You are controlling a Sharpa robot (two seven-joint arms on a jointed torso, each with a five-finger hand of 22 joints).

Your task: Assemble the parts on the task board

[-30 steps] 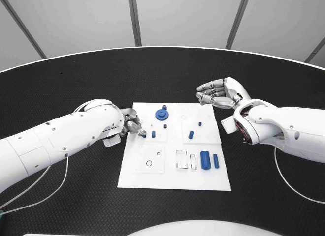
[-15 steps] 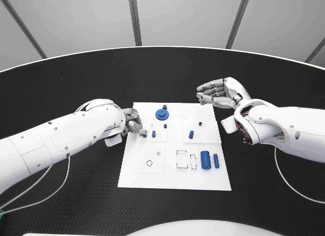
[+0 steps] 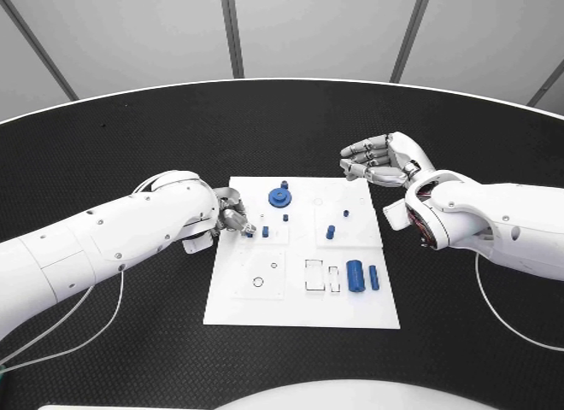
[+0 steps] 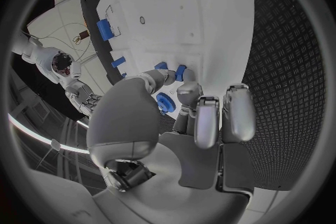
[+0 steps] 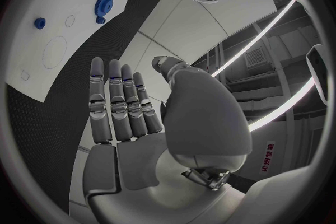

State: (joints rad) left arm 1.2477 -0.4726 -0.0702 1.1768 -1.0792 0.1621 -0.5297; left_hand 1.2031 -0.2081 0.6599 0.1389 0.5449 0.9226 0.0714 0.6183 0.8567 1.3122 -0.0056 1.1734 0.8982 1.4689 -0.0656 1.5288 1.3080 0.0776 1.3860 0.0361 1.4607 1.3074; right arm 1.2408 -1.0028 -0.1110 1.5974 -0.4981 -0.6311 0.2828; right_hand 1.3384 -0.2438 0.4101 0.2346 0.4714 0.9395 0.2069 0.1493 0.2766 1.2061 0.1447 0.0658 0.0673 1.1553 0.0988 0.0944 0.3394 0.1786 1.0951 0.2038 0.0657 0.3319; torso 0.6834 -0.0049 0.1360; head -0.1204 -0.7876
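The white task board (image 3: 301,303) lies mid-table. On it are a blue gear (image 3: 279,198), small blue pegs (image 3: 265,231) (image 3: 330,231) and two blue cylinders (image 3: 355,276). My left hand (image 3: 231,213) is at the board's left edge with its fingers curled in. In the left wrist view its fingertips (image 4: 186,91) meet at a small blue peg (image 4: 181,73) just over the board (image 4: 203,5), with the gear (image 4: 166,103) behind them. My right hand (image 3: 378,160) hovers off the board's far right corner. Its fingers (image 5: 115,101) are apart and hold nothing.
The black table (image 3: 134,154) surrounds the board. Clear recessed plates (image 3: 260,275) and empty slots (image 3: 314,275) sit on the board's near half. Both white forearms lie low beside the board's long edges.
My left hand has stayed almost still at the board's left edge, with the small peg at its fingertips. The right hand has barely moved.
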